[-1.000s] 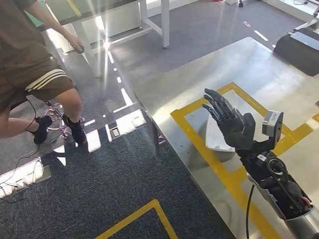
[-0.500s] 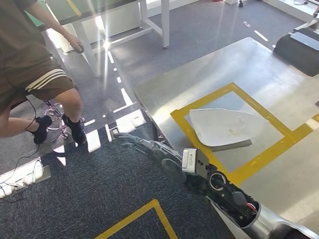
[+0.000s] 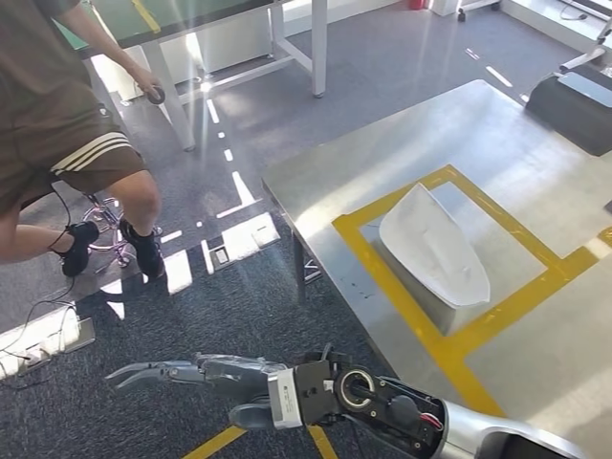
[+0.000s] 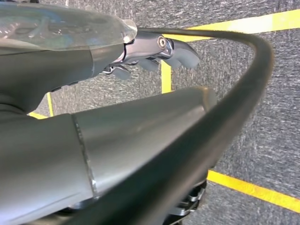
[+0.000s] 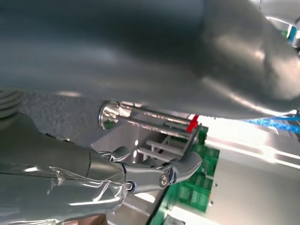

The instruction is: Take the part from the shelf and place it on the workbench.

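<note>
— On the workbench [image 3: 339,182], where does the part [image 3: 433,251] lie?
— Inside the yellow tape square [image 3: 462,339], well apart from the right hand [image 3: 195,371], which reaches out low over the carpet, fingers straight and holding nothing.
— And the left hand [image 4: 155,51]?
— Partly hidden; it holds nothing.

The right hand [image 5: 106,176] holds nothing, its fingers [image 5: 176,166] stretched out. Beyond the fingertips stand green crates [image 5: 191,187].
</note>
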